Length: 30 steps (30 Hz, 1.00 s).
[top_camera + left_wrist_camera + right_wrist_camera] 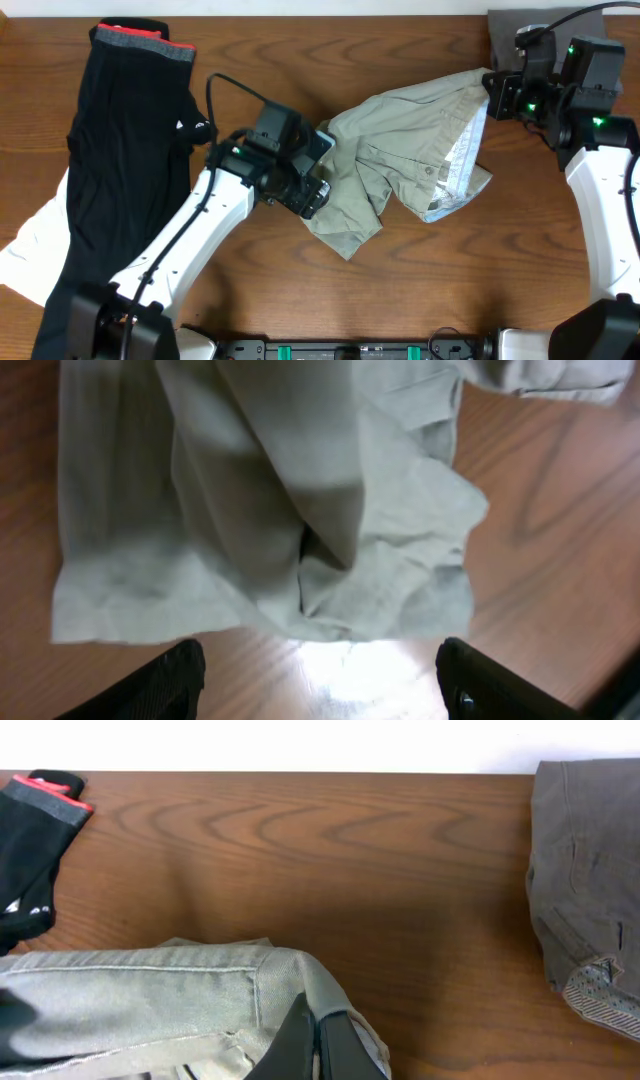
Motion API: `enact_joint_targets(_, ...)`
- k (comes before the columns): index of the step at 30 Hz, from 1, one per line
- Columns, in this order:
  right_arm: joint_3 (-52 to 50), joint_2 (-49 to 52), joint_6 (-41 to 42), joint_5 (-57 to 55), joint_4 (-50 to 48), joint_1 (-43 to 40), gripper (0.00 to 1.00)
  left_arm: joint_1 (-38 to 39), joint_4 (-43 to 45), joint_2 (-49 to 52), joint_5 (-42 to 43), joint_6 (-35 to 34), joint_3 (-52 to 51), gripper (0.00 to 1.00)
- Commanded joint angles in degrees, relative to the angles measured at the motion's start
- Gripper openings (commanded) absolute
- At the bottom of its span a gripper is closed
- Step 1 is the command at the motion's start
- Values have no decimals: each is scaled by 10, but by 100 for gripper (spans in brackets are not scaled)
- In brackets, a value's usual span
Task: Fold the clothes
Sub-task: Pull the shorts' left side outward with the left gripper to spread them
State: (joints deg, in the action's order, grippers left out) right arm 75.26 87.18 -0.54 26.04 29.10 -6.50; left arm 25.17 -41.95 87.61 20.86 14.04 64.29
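The pale khaki-green trousers (pixel 410 150) lie crumpled at the table's middle, waistband lining up at the right. My right gripper (pixel 492 92) is shut on the waistband corner and holds it raised; its wrist view shows the fingers (pixel 318 1045) pinching the fabric (pixel 150 995). My left gripper (pixel 318 195) is open at the trousers' left edge. Its fingers (pixel 320 685) are spread over bare wood just short of the leg fabric (pixel 270 510). A darker grey folded garment (pixel 520 30) lies at the far right corner and also shows in the right wrist view (pixel 590 870).
A black garment with a grey and red band (pixel 120 150) lies along the left side, partly over a white cloth (pixel 30 250). It also shows in the right wrist view (pixel 35 830). The table's far edge runs close behind the right gripper.
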Motion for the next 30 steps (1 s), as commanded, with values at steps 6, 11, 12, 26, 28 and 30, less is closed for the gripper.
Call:
enact_joint_targets(6, 16, 2, -8, -1, 1, 0, 1, 0, 76, 19, 6, 7, -50, 76)
enact_joint_targets(11, 16, 2, -8, -1, 2, 0, 1, 8, 109, 51, 17, 4, -50, 76)
enact_joint_targets(12, 16, 2, -8, -1, 3, 0, 1, 12, 115, 60, 27, 3, -50, 76)
enact_joint_targets(26, 16, 2, -8, -1, 5, 0, 1, 25, 112, 127, -56, 0, -50, 13)
enact_joint_targets(28, 16, 2, -8, -1, 5, 0, 1, 24, 112, 126, -88, -24, -49, 6)
enact_joint_targets(30, 16, 2, -8, -1, 4, 0, 1, 21, 107, 122, -131, -63, -41, 6)
